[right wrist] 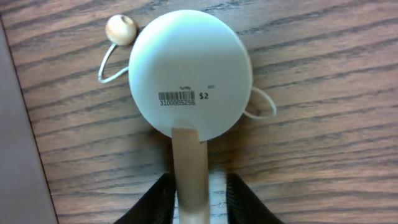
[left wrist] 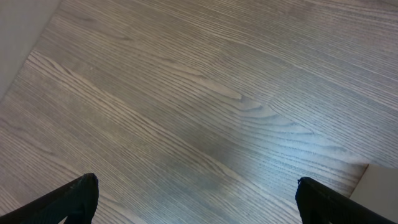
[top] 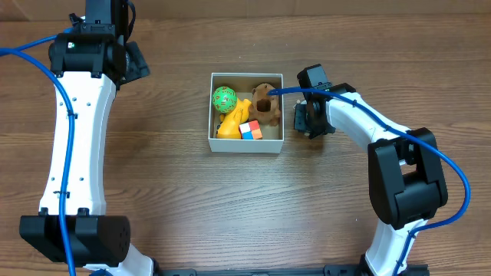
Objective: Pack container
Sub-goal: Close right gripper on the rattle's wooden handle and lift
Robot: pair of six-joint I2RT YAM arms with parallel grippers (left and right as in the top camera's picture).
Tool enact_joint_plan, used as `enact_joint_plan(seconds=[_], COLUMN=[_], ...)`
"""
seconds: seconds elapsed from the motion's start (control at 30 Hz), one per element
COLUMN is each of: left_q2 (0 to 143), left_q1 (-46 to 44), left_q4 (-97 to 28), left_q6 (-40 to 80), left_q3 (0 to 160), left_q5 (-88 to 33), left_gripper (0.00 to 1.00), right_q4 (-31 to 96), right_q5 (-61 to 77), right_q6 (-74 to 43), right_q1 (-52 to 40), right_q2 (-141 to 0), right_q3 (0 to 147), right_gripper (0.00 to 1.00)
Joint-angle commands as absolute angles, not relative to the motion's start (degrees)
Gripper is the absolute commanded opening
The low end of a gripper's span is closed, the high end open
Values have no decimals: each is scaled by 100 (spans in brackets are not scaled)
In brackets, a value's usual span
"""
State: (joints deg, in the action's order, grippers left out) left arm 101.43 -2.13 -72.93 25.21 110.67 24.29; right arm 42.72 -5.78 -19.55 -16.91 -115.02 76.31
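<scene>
Centre-right, the right gripper (right wrist: 199,200) is closing on a round white wooden-handled drum (right wrist: 189,74) beside the square white cardboard container (top: 247,146). Upper left, the left gripper (left wrist: 198,190) gapes wide.

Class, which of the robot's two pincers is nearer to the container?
Right. The right pincer sits just beside the right wall of the container; the left pincer is far off, beyond the opposite side.

Wood-grain table (left wrist: 199,93), black jaws spread wide at lower corners

Likely a lab: robot arms (top: 77,138) on table (top: 192,207).
</scene>
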Motion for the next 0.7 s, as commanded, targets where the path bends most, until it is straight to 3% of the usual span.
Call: enact_joint_plan(seconds=[0.0, 0.67], left_q2=[10189, 10189], left_q1=[-189, -189], left_q4=[-7303, -7303], left_q6=[2462, 2462], left_q3=[11115, 11115], left_q5=[2545, 2545], left_gripper=[100, 100], right_q4=[4248, 4265], right_q5=[-659, -694], right_q6=[-1758, -1494], right_q1=[-1693, -1693], right_q2=[-11524, -11520], right_q3=[7609, 7679], right_gripper=[25, 11])
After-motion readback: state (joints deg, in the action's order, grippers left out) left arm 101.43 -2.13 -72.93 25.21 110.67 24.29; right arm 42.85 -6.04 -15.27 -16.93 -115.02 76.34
